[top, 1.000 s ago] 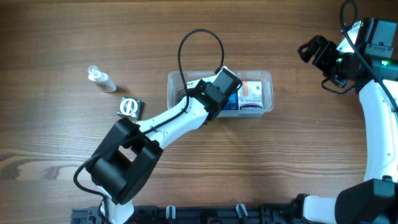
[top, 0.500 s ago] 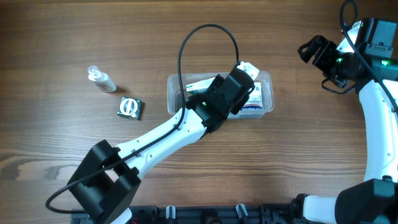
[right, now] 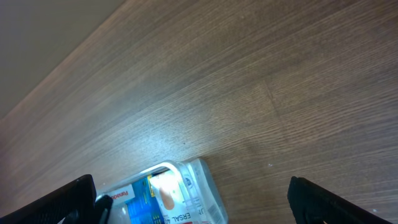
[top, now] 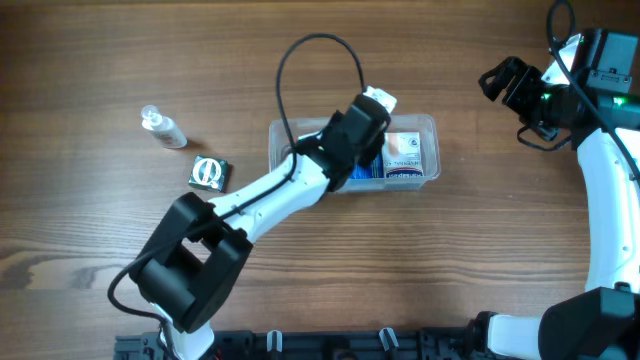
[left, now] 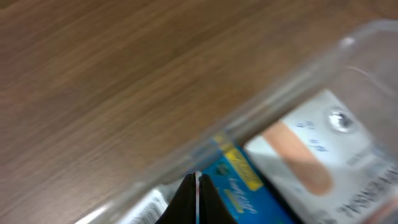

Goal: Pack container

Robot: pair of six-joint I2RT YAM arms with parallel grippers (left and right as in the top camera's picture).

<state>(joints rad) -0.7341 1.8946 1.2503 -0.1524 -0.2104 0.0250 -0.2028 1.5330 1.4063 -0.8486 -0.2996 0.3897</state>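
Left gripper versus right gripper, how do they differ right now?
The left gripper is shut, the right gripper wide open. The left gripper hangs over the container's edge; the right gripper sits off to the container's right, above the table. Shared: neither appears to hold anything.

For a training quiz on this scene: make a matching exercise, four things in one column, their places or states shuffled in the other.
Column one:
1. container
2. clear bottle
3. dark box
4. right gripper

Column two:
a. open, over the right side of the table
b. lying farthest left
c. holds a plaster pack
d. lies between the bottle and the container

Pairs: 1-c, 2-b, 3-d, 4-a
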